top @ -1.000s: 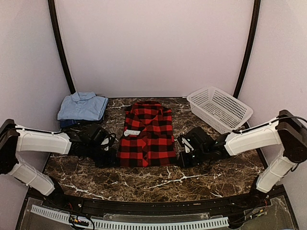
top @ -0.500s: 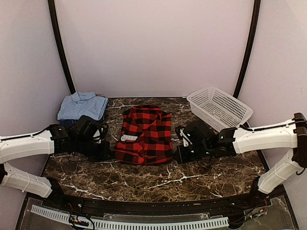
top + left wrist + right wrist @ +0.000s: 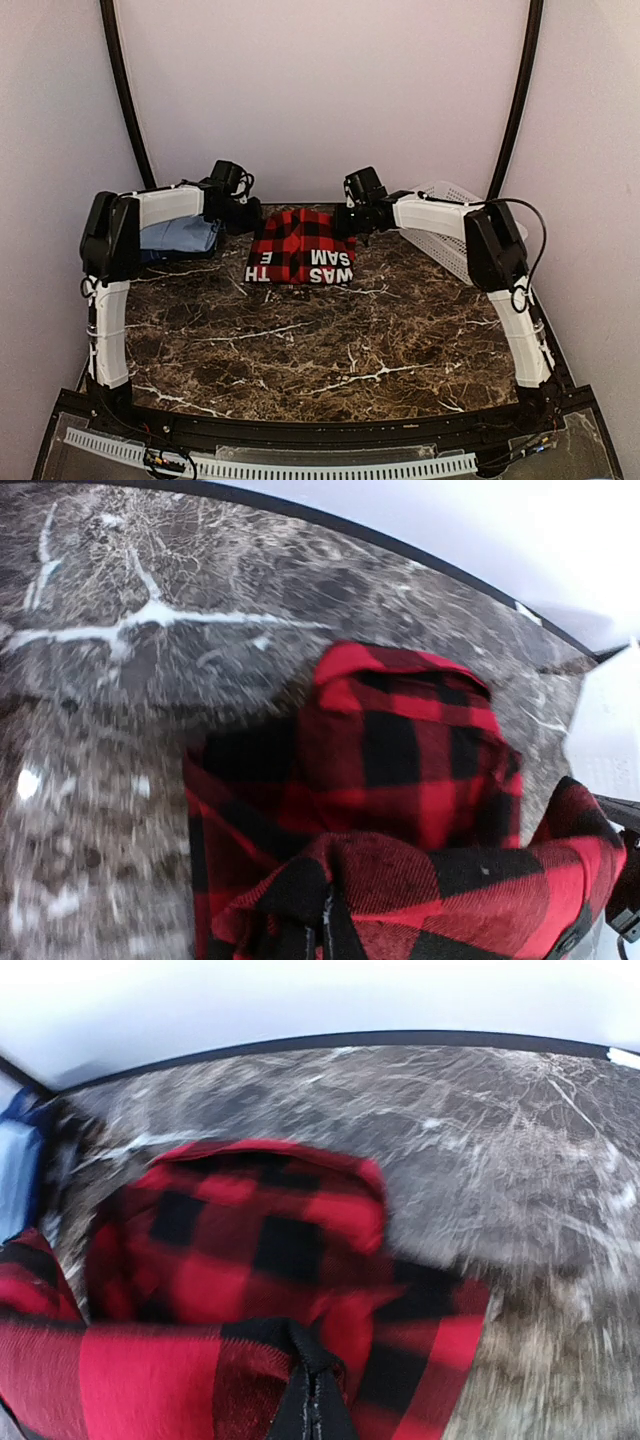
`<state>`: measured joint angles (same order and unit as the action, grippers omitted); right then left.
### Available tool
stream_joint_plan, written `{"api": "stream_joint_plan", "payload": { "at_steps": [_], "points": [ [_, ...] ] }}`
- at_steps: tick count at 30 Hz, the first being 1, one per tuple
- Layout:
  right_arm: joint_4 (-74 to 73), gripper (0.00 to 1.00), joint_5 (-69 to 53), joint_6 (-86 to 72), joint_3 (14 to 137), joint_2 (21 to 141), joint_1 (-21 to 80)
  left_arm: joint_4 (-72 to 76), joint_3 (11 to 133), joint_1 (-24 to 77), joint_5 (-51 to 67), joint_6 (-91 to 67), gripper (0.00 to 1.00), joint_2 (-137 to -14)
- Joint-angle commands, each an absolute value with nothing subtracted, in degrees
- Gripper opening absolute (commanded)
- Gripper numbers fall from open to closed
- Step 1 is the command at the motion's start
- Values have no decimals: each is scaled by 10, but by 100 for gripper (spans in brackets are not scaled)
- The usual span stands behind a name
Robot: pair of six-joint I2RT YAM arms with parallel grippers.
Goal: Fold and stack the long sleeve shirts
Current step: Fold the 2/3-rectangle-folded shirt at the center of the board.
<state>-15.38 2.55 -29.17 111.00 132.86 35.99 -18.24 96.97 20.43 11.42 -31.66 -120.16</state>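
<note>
The red-and-black check flannel shirt lies at the back middle of the marble table, its near half folded over so a black band with white letters faces front. My left gripper is shut on the shirt's left edge, and my right gripper is shut on its right edge. In the left wrist view the closed fingertips pinch the flannel shirt. The right wrist view shows the same: fingertips closed on the flannel shirt. A folded light blue shirt lies at the back left, partly behind my left arm.
A white mesh basket stands at the back right, behind my right arm. Both arms stretch across the table's sides toward the back wall. The blue shirt shows at the right wrist view's left edge.
Both grippers have swept from the table's middle to the back, carrying the flannel shirt's near edge up and over onto its far half. The lettered underside now shows.
</note>
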Motion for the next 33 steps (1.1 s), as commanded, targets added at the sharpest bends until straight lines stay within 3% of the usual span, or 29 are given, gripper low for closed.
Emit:
{"api": "stream_joint_plan", "payload": {
  "at_steps": [1,4,7,16,21,27,33],
  "points": [
    [-239,0,-7,-285,1290,1478,327,-183,1129,180,160,-316,0,-1376],
    [-242,0,-21,-283,1302,1505,322,-184,1163,180,178,-326,0,-1423],
    [-195,0,-33,-285,1208,1465,322,-162,1110,186,188,-338,0,-1401],
    [-69,0,-60,-300,833,1252,365,-14,694,251,145,-415,0,-1121],
    [-45,0,-26,-306,693,1123,404,-2,508,299,88,-458,0,-976],
    [-44,0,11,-320,631,1030,416,-16,455,308,69,-462,0,-871],
    [-53,0,36,-314,641,1031,416,-41,489,308,56,-438,0,-863]
  ]
}}
